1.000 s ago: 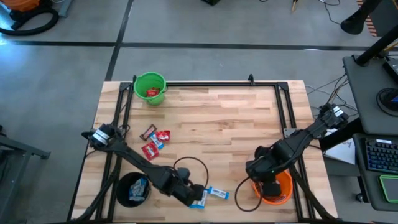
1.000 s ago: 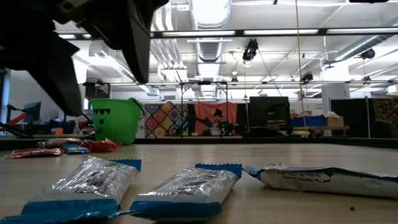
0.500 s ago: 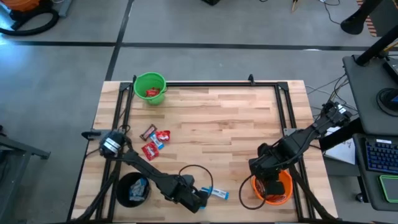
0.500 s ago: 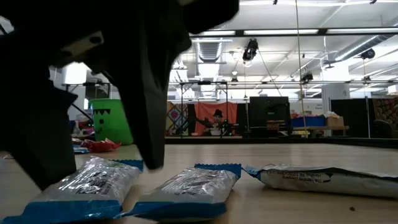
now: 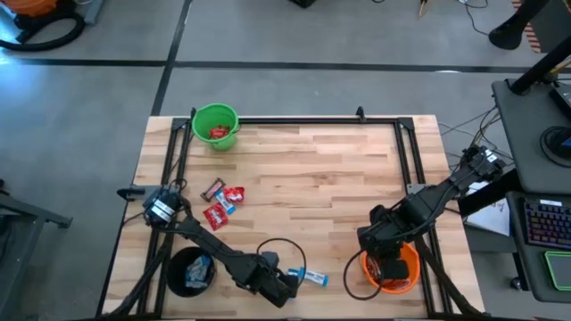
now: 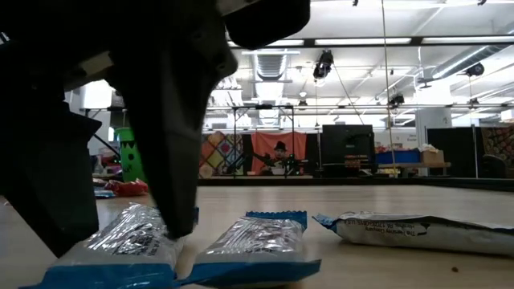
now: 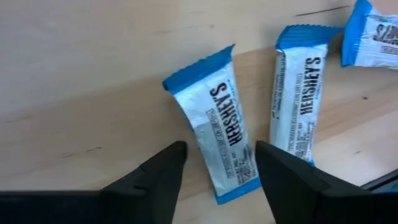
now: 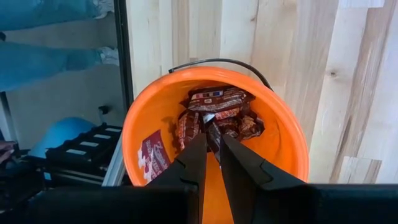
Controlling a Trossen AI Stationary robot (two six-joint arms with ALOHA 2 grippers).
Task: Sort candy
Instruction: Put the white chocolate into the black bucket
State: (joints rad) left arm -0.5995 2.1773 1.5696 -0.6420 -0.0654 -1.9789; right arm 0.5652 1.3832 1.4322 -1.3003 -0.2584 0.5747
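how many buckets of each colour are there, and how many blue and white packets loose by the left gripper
green bucket: 1
black bucket: 1
orange bucket: 1
loose blue-and-white packets at the table's front edge: 3
total: 6

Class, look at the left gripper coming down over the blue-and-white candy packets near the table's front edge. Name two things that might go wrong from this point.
1. The left gripper straddles one blue-and-white packet only near its end, so the packet may slip or swing out when lifted.
2. A second packet lies right beside one finger, so closing may nudge it or pinch it along.
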